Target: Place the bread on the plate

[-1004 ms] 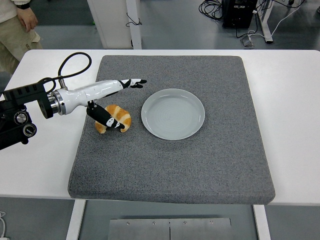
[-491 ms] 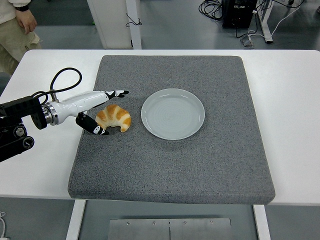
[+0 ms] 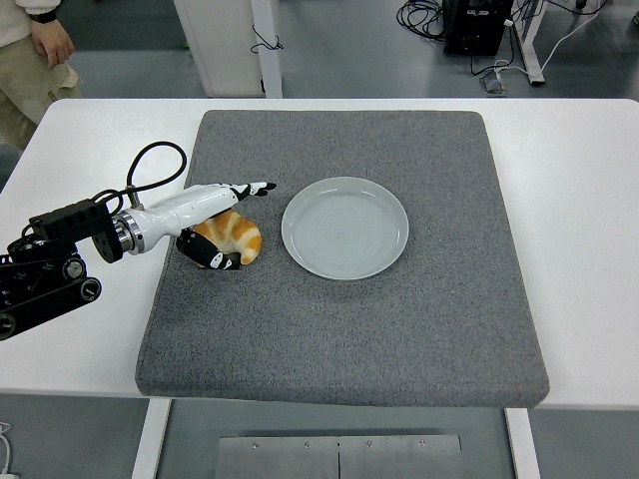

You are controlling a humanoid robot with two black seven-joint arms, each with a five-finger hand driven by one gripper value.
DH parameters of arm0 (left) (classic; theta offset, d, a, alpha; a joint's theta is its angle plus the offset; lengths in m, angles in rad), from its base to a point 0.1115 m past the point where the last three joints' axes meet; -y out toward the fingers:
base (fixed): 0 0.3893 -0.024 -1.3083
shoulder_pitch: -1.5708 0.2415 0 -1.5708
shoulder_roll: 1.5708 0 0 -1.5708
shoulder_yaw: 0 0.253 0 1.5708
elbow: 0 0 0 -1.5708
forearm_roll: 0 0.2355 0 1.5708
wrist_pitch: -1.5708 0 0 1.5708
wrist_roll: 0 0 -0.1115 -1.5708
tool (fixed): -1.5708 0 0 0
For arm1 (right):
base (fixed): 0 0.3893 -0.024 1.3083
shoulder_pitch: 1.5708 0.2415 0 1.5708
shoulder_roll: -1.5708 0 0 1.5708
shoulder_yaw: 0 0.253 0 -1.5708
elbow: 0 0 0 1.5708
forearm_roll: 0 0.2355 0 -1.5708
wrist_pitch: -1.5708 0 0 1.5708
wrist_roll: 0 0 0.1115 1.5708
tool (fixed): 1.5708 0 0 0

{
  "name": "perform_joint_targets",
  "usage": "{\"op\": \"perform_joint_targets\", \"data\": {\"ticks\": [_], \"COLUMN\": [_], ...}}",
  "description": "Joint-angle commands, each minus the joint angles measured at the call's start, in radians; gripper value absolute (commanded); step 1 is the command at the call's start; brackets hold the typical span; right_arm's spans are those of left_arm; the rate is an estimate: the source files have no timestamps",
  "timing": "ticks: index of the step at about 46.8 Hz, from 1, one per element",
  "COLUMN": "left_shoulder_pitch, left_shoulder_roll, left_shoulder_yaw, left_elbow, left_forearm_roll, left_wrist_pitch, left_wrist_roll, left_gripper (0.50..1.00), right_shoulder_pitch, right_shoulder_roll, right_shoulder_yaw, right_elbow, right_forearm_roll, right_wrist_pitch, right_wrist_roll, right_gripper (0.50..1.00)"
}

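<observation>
My left hand (image 3: 222,222): one in view, reaching in from the left edge onto the grey mat. The fingers are parted around the bread — the white upper fingers (image 3: 245,190) stretch out straight over its far side, pointing toward the plate, while the dark thumb curls under its near side at the lower left. The thumb looks to be touching the crust; whether the upper fingers rest on it or only pass just above, I cannot tell.
Grip: not a full clamp — the hand brackets the bread and is not closed tight on it.
Bread (image 3: 235,236): one croissant, golden brown, lying on the mat just left of the plate, apart from its rim.
Plate (image 3: 345,228): one, round, pale grey-blue, lying flat on the mat at about the mat's centre.
Mat (image 3: 399,329): one, dark grey and square, covering the middle of the table.
Table (image 3: 579,200): one, white, showing to either side of the mat.
Person (image 3: 35,60): one, beyond the plate at the far left corner, standing off the table; a hand and light trousers show.
</observation>
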Motion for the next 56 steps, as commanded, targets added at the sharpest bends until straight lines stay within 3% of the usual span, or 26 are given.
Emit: {"op": "perform_joint_targets", "data": {"ticks": [1,15,22,29,40,43,45,56], "left_shoulder_pitch": [0.000,-0.002,0.000,0.000,0.000,0.000,0.000,-0.003], "left_shoulder_roll": [-0.005,-0.008,-0.025,-0.028,-0.028,-0.028,-0.028,-0.025], "left_shoulder_yaw": [0.001,-0.001,-0.001,-0.001,-0.001,-0.001,-0.001,-0.001], "left_elbow": [0.006,0.029,0.044,0.053,0.053,0.053,0.053,0.053], "left_forearm_roll": [0.002,0.000,-0.002,0.000,-0.003,-0.003,-0.003,-0.003], "left_wrist_pitch": [0.006,0.011,0.016,0.022,0.022,0.020,0.020,0.020], "left_wrist_roll": [0.000,0.000,0.000,0.000,-0.002,-0.002,-0.002,-0.040], "left_gripper": [0.965,0.958,0.924,0.837,0.598,0.560,0.500,0.500], "right_shoulder_pitch": [0.000,0.000,0.000,0.000,0.000,0.000,0.000,0.000], "right_shoulder_roll": [0.000,0.000,0.000,0.000,0.000,0.000,0.000,0.000], "right_shoulder_yaw": [0.000,0.000,0.000,0.000,0.000,0.000,0.000,0.000], "right_elbow": [0.000,0.000,0.000,0.000,0.000,0.000,0.000,0.000], "right_forearm_roll": [0.000,0.000,0.000,0.000,0.000,0.000,0.000,0.000], "right_wrist_pitch": [0.000,0.000,0.000,0.000,0.000,0.000,0.000,0.000], "right_wrist_roll": [0.000,0.000,0.000,0.000,0.000,0.000,0.000,0.000], "right_gripper": [1.000,1.000,1.000,1.000,1.000,1.000,1.000,1.000]}}
